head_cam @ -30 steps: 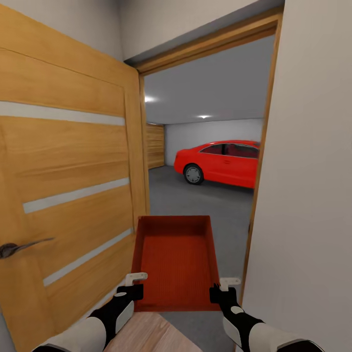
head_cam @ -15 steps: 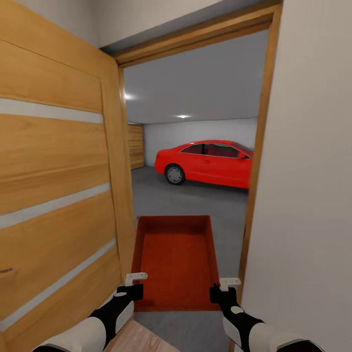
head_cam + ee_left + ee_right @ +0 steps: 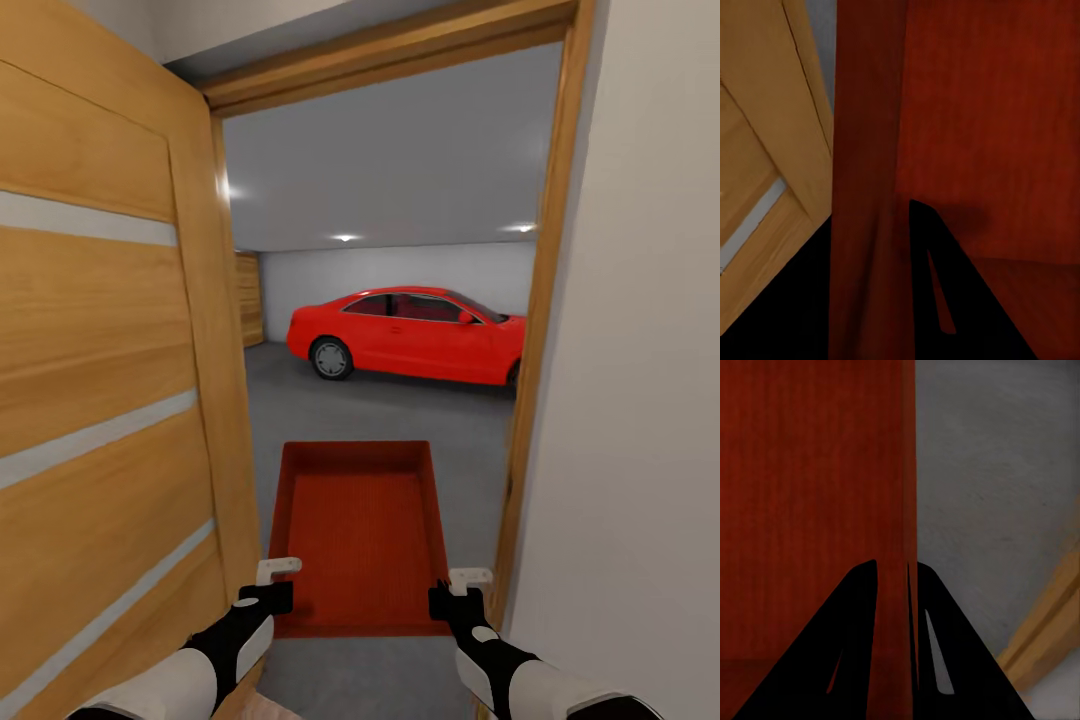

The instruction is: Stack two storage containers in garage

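One red-orange storage container (image 3: 360,530) is held out in front of me, level above the garage's dark grey floor (image 3: 400,410). My left gripper (image 3: 275,580) is shut on the container's near left wall. My right gripper (image 3: 462,582) is shut on its near right wall. In the left wrist view the ribbed wall (image 3: 866,187) runs between the dark fingers (image 3: 937,285). The right wrist view has the thin wall (image 3: 907,472) pinched between both fingertips of the right gripper (image 3: 892,566), with grey floor (image 3: 997,472) beyond. The container is empty inside.
An open wooden door (image 3: 100,400) stands close on my left. The door frame (image 3: 530,400) and a cream wall (image 3: 640,400) stand close on my right. Through the doorway a red car (image 3: 410,335) is parked before a white back wall, beside a wood-slat door (image 3: 248,300).
The camera has moved forward into the doorway: the door slid left, its handle left the picture, and more of the car shows. The container and both grippers keep their place.
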You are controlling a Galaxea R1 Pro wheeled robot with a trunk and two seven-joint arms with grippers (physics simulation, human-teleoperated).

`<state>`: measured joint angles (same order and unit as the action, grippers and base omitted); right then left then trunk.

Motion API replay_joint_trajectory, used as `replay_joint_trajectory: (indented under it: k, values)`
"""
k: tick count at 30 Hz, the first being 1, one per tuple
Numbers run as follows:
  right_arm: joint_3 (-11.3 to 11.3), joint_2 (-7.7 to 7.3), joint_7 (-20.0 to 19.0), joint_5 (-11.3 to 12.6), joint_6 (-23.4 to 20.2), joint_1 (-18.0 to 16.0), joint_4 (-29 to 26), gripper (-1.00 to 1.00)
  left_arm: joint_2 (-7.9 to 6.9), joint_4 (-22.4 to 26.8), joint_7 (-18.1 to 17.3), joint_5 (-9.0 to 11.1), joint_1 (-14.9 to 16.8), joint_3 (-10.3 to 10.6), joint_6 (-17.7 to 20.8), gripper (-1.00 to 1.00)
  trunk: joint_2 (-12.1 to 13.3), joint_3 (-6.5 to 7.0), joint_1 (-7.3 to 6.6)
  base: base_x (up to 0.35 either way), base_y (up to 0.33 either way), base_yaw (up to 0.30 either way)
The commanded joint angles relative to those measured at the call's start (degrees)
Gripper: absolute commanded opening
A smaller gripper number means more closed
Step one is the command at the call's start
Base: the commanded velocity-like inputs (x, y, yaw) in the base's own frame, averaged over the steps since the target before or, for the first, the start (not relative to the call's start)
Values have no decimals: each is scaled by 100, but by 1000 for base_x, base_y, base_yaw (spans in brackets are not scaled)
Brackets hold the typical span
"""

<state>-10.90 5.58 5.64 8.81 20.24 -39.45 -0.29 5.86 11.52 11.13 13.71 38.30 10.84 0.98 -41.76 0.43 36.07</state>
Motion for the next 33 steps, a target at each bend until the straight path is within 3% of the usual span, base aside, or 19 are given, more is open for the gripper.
replay_joint_trajectory:
  k: [1,9,33]
  values:
    - [317,-39,7,165,33,-1,20,-100,-102,29,65,-44,2,-92,-81,-100,-2,-1,4,245,224,-10]
    - [317,-39,7,166,31,-1,20,-100,-95,31,65,-44,2,-91,-81,-100,-2,-1,4,245,224,-54]
    - [317,-39,7,166,30,-1,20,-100,-103,30,65,-44,2,-91,-81,-100,-2,-1,4,245,224,-265]
